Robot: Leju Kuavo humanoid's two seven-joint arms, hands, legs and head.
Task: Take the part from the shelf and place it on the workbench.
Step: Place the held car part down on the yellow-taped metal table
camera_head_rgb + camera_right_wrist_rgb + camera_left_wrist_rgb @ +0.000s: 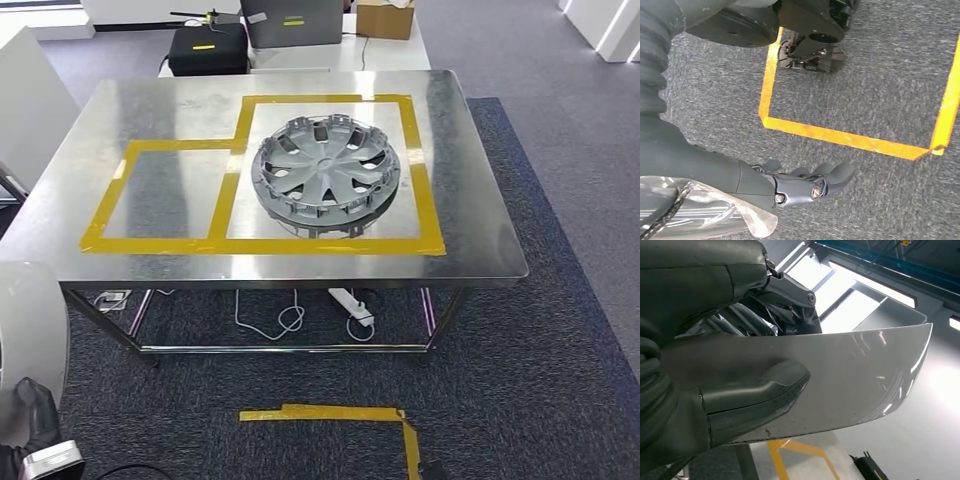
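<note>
My left hand (715,390) has its fingers pinching the silver part (851,375), low and well short of the tabletop (483,220). Right hand (806,185) hangs with fingers loosely apart, holding nothing. My worry: the slick panel slipping, or landing on the hubcap (326,172).

A: Setting? Robotics test lab or workshop, by the look.
B: Agreed. Steel workbench (468,215) marked with yellow tape (256,245), grey carpet (528,380), power strip (353,306) beneath, equipment cases (209,48) at upper left.
</note>
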